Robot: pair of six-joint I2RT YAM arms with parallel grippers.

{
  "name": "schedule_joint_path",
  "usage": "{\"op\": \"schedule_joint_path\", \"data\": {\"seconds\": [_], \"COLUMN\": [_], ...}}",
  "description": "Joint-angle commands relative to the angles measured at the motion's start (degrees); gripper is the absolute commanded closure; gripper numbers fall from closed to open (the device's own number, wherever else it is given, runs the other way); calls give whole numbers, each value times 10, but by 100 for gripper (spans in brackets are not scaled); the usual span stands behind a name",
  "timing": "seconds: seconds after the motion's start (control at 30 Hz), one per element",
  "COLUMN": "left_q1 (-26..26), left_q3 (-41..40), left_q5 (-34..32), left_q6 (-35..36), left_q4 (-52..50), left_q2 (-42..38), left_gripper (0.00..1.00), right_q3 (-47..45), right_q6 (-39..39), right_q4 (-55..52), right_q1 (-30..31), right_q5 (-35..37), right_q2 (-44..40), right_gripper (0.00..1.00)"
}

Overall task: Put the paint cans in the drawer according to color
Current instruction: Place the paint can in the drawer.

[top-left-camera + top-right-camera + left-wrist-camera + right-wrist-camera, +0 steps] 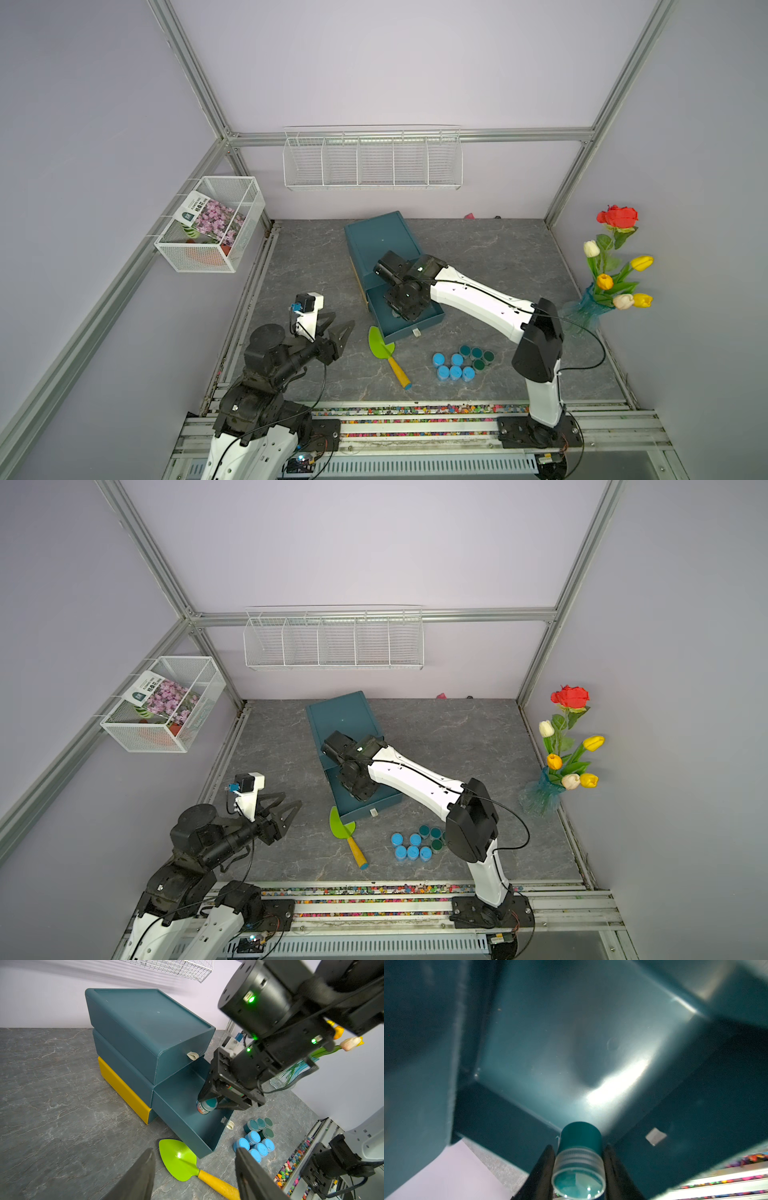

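Wrist [405, 291] bent down, right gripper [578, 1159] pinches teal can [205, 1106] in drawer [178, 1109]; left gripper [344, 318] gapes.

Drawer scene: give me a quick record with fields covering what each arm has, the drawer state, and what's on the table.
right jaws: shut on teal can, over the open drawer
left jaws: open, empty
drawer state: middle one pulled out
table: blue cans and teal cans clustered near the drawer front, trowel beside them

In both top views the body of the right gripper [208, 1103] hides its fingers [542, 1172] and can [579, 1142]; in a top view the arm [469, 829] covers part of one can.
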Motion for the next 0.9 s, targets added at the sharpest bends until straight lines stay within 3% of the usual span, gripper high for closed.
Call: {"op": "schedule_joint_path", "data": {"seconds": [0.0,0.33,0.4,0.6,0.87], "left_q1": [-1,-1,-1,-2,-2], "left_q3": [-5,-6,-6,-6,-6], "left_q5": [3,-2,-1,-1,-1], "left_q6": [-1,-3,-2,-3,-3], "left_q4": [10,10,11,11,12], "left_q2": [-8,-11,-9,-8,-5], "left_gripper": [36,36,36,36,36], "right_q3": [3,7,5,6,4], "right_q6": [28,33,37,40,41], "right_q4": [7,11,12,22,10], "right_q1": [7,11,11,11,6], "right_q5": [-20,-28,-36,-25,9], "right_q2": [23,44,46,39,-8], "right_gripper": [100,95,88,55,42]}}
